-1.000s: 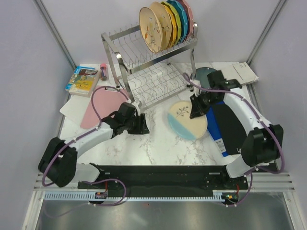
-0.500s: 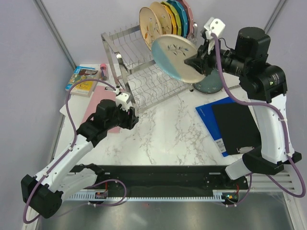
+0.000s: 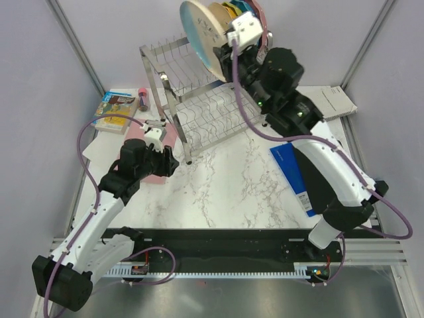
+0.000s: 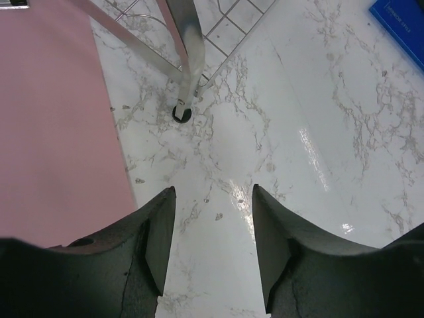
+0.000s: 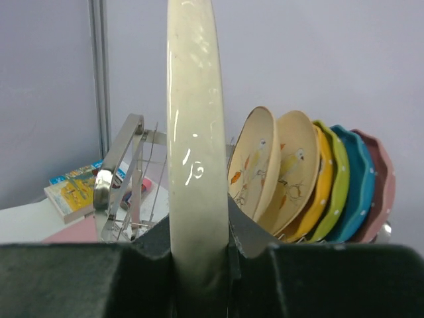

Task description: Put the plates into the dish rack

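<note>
My right gripper [image 3: 225, 48] [image 5: 199, 224] is shut on the rim of the half-blue, half-cream plate [image 3: 197, 32] [image 5: 196, 126], holding it upright and edge-on above the top tier of the dish rack [image 3: 173, 61] [image 5: 118, 173]. Just beyond it, two cream bird-painted plates [image 5: 260, 165] [image 3: 218, 14] stand in the top tier's prongs, with yellow, green, blue and pink plates [image 5: 344, 185] behind them. My left gripper [image 3: 169, 159] [image 4: 213, 193] is open and holds nothing. It hangs low over the marble by the rack's front leg [image 4: 188, 66].
A pink cutting board [image 3: 140, 140] [image 4: 53, 132] lies left of the left gripper. A book [image 3: 111, 110] and a marker [image 3: 142, 98] sit at the back left. A blue folder [image 3: 290, 173] lies at the right under the right arm, with white paper [image 3: 335, 101] behind it.
The right arm lifted the plate off the table, carried it up and left over the rack's top tier, and turned it edge-on. The left arm drew back to the left.
</note>
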Robot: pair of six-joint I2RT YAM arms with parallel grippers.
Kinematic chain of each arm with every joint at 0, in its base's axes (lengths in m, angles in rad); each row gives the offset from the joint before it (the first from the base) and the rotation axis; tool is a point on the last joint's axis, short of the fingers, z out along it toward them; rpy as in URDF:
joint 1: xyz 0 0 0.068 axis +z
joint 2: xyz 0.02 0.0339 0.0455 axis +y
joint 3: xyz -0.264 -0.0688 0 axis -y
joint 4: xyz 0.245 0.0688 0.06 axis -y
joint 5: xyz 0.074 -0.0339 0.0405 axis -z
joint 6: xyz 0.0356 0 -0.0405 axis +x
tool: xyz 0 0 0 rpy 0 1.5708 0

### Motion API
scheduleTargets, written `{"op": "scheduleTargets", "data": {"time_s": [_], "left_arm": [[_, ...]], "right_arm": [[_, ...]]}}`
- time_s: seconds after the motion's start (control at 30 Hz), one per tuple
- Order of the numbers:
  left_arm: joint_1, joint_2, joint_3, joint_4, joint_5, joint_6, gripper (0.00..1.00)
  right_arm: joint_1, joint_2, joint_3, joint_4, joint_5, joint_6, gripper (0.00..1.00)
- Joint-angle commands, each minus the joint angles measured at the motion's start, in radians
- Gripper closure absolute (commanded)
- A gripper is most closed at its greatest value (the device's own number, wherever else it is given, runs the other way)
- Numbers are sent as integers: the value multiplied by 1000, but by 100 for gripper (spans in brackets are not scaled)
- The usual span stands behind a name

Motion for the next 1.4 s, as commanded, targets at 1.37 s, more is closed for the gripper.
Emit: {"op": "scheduleTargets", "data": {"time_s": [1.37], "left_arm": [[83,34,-86,153,125,-110,45]], "right_arm": [[-55,258,144,466,114,-159,100]]}}
